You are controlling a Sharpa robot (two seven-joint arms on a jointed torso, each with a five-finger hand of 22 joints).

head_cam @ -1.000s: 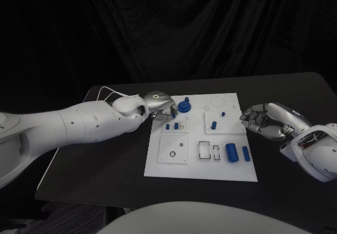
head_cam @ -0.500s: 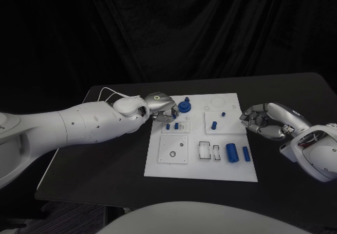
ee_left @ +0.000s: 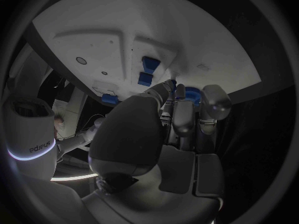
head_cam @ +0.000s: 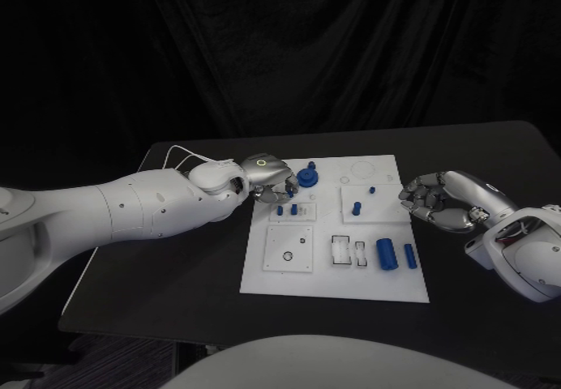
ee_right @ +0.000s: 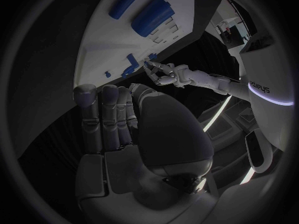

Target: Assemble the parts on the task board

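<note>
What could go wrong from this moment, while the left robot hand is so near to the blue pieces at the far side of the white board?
The left robot hand hovers close to the blue knob-shaped part on the task board; its fingers could knock that part over. It might also nudge the small blue pegs just below it. The right robot hand sits at the board's right edge with curled fingers, so a careless move might push the board.
</note>
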